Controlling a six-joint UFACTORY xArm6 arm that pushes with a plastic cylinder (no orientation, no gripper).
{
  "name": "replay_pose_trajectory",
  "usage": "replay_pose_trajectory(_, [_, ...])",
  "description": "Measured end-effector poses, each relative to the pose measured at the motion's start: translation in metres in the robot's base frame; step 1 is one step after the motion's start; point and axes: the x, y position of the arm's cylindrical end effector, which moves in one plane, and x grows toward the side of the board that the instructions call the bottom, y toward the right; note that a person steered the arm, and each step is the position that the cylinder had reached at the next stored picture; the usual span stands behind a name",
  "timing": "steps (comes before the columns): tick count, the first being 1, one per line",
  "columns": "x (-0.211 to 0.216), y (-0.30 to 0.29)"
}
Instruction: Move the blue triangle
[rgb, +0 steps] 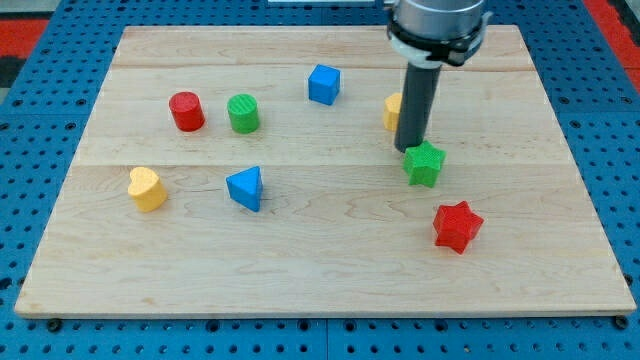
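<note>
A wooden board (320, 280) lies on a blue pegboard surface, seen from above and in front, with eight small coloured blocks scattered on it. The blue triangle (245, 187), the block to be moved, sits left of the board's middle, one point towards the view's top. My tip (411, 150) (the lower end of a straight dark rod; there are no fingers to open or close) stands well to the view's right of the blue triangle and slightly nearer the view's top, touching or just beside the upper edge of a green star (425, 164). So the triangle lies to the left and a little down from the tip, with bare wood between them. Relative to the blue triangle: a yellow heart (147, 189) sits to its left, a red cylinder (186, 111) and a green cylinder (243, 113) above it, a blue cube (324, 84) up and to the right. A yellow block (392, 110), partly hidden behind the rod, and a red star (457, 226) lie far right. Judging by this, nothing blocks a straight path leftward.
</note>
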Motion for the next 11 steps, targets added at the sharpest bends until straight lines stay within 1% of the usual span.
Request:
replay_pose_trajectory(1, [0.026, 0.002])
replay_pose_trajectory(2, [0.037, 0.003])
replay_pose_trajectory(3, [0.007, -0.032])
replay_pose_trajectory(4, [-0.013, -0.119])
replay_pose_trajectory(5, [-0.013, -0.181])
replay_pose_trajectory(6, [0.010, -0.200])
replay_pose_trajectory(7, [0.038, -0.232])
replay_pose_trajectory(9, [0.062, -0.194])
replay_pose_trajectory(10, [0.075, -0.186])
replay_pose_trajectory(11, [0.076, -0.142])
